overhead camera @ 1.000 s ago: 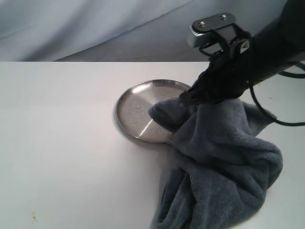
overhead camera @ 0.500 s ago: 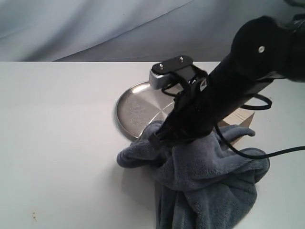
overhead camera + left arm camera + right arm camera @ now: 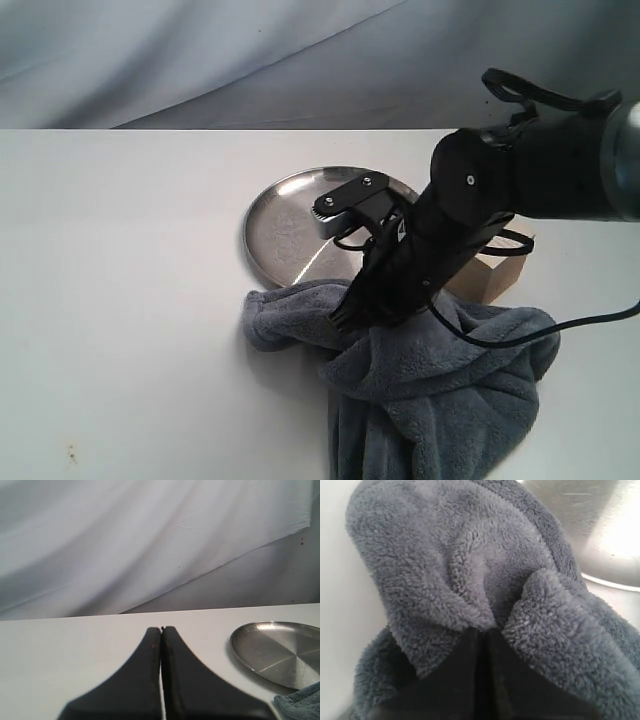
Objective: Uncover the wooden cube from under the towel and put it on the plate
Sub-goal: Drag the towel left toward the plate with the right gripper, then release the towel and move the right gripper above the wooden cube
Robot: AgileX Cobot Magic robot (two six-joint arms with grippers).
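The blue-grey towel (image 3: pixel 440 390) lies bunched at the front right, one fold reaching left below the plate (image 3: pixel 285 230). My right gripper (image 3: pixel 345 318) is low over that fold and shut on the towel (image 3: pixel 450 565), its fingertips (image 3: pixel 470 645) buried in the plush. The pale wooden cube (image 3: pixel 497 278) shows behind the right arm, uncovered, right of the plate and partly hidden by the arm. The silver plate (image 3: pixel 600 530) is bare. My left gripper (image 3: pixel 161 629) is shut on nothing, above the table left of the plate (image 3: pixel 280 650), and out of the exterior view.
The white table (image 3: pixel 120 300) stretches left of the plate and towel. A grey backdrop cloth (image 3: pixel 200 60) hangs behind. A black cable (image 3: pixel 590 322) trails from the right arm over the towel. A towel corner (image 3: pixel 300 702) shows beside the plate in the left wrist view.
The right gripper pulled the towel off the plate, down and to the front left. The plate is now bare and the wooden cube has come into sight behind the arm.
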